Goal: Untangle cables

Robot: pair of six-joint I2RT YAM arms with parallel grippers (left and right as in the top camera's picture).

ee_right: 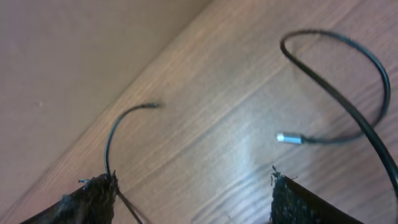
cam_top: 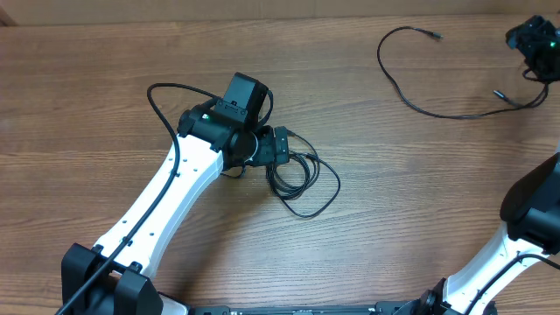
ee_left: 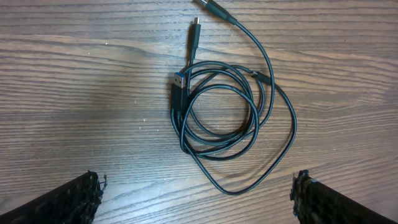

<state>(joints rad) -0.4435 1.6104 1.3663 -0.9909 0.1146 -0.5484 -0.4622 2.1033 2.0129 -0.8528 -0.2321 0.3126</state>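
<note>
Left hand point(ee_left: 198, 182) spread wide above coiled cables point(ee_left: 178, 93) on wooden counter point(ee_left: 74, 93), right hand point(ee_right: 191, 180) apart, loose cable point(ee_right: 109, 149) possibly brushing one finger.

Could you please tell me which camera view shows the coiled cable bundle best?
The left wrist view: the coiled bundle lies close and unobstructed, loops and plug ends distinct. Overhead shows it small, partly hidden under the left arm. The right wrist view shows only another cable.

We're looking down on a brown wood-grain table point(cam_top: 87, 131), its grain running left to right, softly and evenly lit with a faint sheen. Past its far edge, a plain tan surface point(cam_top: 262, 7).
</note>
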